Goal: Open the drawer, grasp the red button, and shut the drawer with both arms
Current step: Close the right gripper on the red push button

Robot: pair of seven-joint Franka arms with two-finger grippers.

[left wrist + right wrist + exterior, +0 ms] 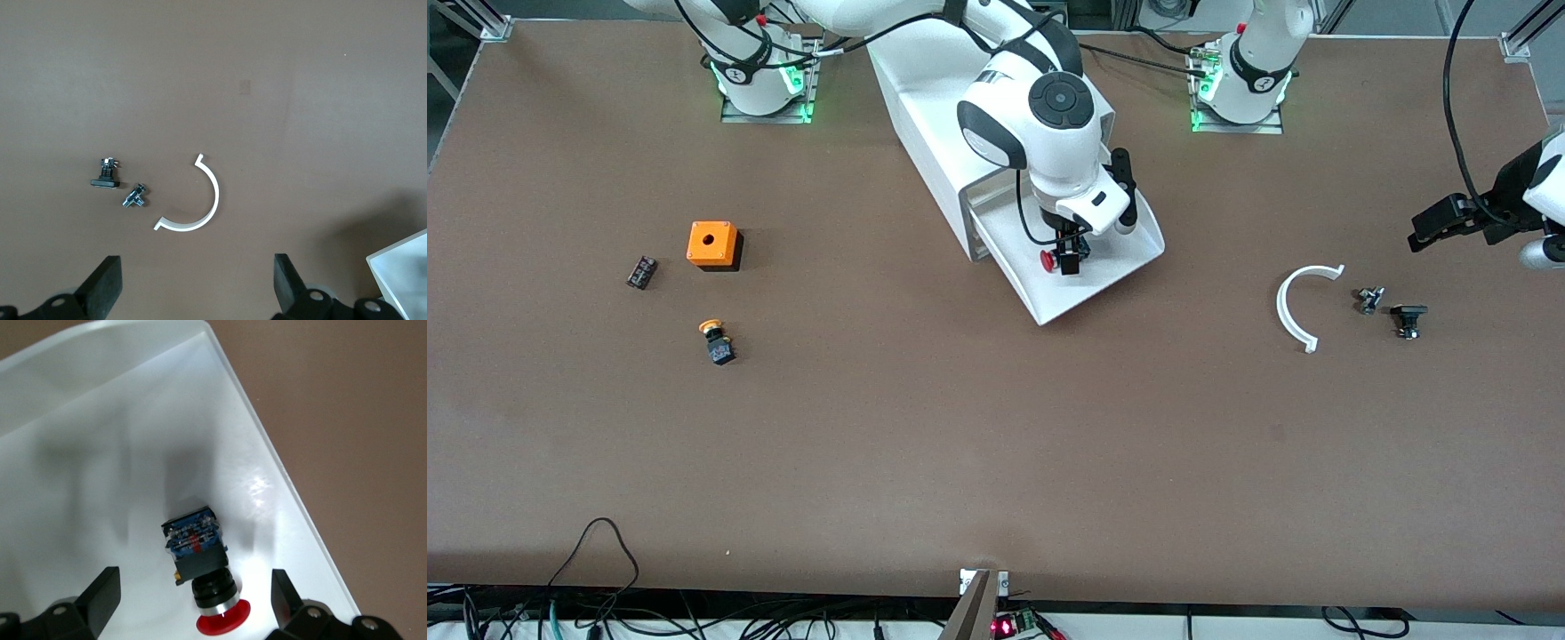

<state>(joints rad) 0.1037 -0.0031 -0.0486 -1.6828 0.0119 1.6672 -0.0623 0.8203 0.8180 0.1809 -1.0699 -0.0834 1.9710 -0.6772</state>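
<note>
The white cabinet (925,133) stands near the robots' bases with one drawer (1112,280) pulled out toward the front camera. The red-capped button (1060,260) lies on its side in the drawer. My right gripper (1069,249) hangs just over it, open. In the right wrist view the button (200,567) lies between the spread fingers (100,595) without touching them, on the drawer floor near its rim (267,453). My left gripper (1421,233) waits open and empty over the table toward the left arm's end, and its fingers (107,283) are wide apart.
An orange cube with a hole (713,244), a yellow-capped button (716,342) and a small black part (641,272) lie toward the right arm's end. A white arc piece (1294,307), a small metal part (1369,300) and a black part (1408,318) lie toward the left arm's end.
</note>
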